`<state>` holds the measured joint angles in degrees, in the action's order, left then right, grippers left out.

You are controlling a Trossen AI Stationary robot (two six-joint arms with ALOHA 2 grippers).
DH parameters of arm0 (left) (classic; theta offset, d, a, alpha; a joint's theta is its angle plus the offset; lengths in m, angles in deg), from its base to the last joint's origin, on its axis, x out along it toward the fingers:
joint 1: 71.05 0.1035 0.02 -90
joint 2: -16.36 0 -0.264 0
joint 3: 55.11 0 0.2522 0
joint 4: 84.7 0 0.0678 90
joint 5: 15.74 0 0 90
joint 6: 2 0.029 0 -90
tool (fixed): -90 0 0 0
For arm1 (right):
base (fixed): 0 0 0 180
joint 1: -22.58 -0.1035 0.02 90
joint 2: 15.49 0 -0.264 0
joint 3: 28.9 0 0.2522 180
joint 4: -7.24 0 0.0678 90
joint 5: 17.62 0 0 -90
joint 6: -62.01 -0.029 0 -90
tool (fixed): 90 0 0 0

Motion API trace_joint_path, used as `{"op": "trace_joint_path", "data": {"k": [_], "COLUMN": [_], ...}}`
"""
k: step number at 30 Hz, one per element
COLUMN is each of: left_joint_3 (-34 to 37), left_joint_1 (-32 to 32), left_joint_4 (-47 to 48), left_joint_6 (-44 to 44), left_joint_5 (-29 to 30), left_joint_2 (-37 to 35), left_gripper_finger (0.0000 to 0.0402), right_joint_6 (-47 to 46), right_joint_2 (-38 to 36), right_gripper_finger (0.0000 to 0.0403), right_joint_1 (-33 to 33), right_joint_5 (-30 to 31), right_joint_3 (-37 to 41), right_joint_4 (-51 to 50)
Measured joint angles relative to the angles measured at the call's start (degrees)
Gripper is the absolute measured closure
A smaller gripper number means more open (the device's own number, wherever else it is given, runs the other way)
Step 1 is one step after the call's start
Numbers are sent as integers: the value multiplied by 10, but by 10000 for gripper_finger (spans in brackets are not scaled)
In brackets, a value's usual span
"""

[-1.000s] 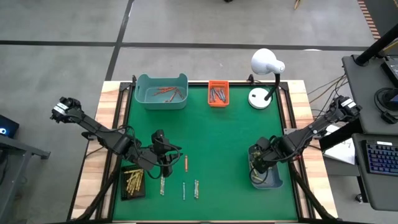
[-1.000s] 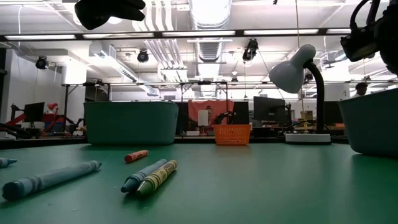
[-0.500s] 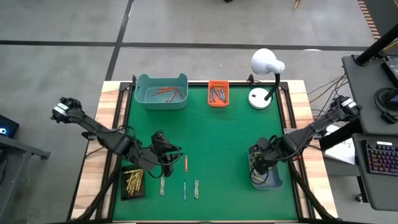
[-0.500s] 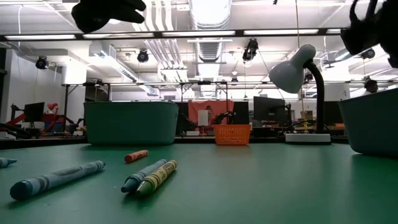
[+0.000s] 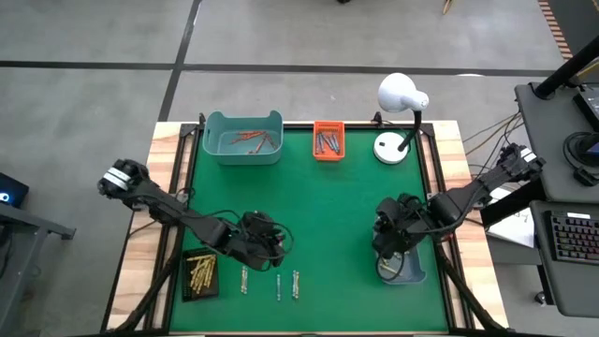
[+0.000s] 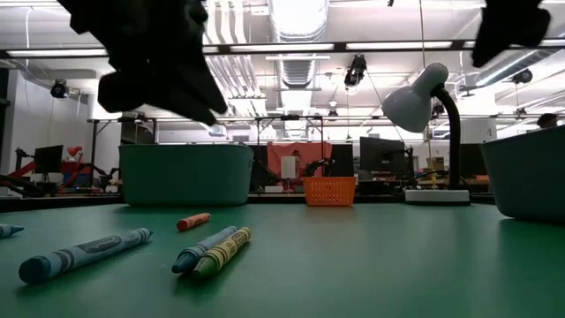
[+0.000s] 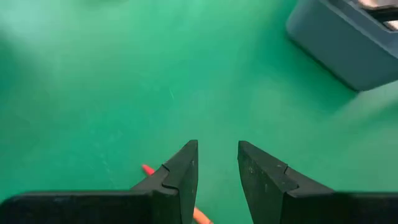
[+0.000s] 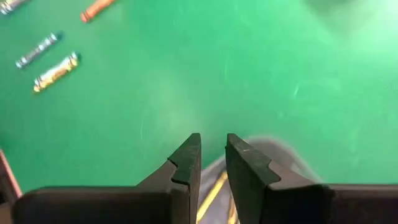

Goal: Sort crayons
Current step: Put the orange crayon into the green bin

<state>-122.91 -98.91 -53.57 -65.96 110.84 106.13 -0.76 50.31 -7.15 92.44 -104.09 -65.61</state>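
My left gripper [image 7: 217, 177] hangs parted and empty over the orange crayon [image 6: 193, 221], the loose crayons [image 5: 278, 285] at table six o'clock. Right gripper [image 8: 213, 168], slightly parted and empty, sits above the grey bin [image 5: 409, 271] at four o'clock.

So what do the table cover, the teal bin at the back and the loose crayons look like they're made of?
Table cover: looks like green felt or a mat, with a soft sheen in places.
Teal bin: probably moulded plastic, with smooth walls and rounded corners.
Loose crayons: wax sticks in printed paper wrappers, with bare tapered tips showing in the low view.
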Motion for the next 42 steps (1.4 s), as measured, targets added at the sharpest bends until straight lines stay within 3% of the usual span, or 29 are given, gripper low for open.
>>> {"op": "trace_joint_path", "data": {"k": [9, 23, 33, 42], "left_joint_3": [-64, -135, -121, -119], "left_joint_1": [9, 8, 8, 8], "left_joint_4": [75, 171, 172, 172], "left_joint_6": [-88, -109, -136, -134], "left_joint_5": [-33, -33, -35, -36], "left_joint_2": [96, 211, 226, 226], "left_gripper_finger": [290, 228, 238, 292], "right_joint_6": [48, 50, 62, 78], "right_joint_2": [0, 4, 24, 55], "right_gripper_finger": [341, 342, 339, 344], "right_joint_1": [0, 0, 0, 0], "right_joint_5": [25, 25, 25, 25], "right_joint_3": [-7, 0, 1, 1], "right_joint_4": [34, 43, 46, 50]}}
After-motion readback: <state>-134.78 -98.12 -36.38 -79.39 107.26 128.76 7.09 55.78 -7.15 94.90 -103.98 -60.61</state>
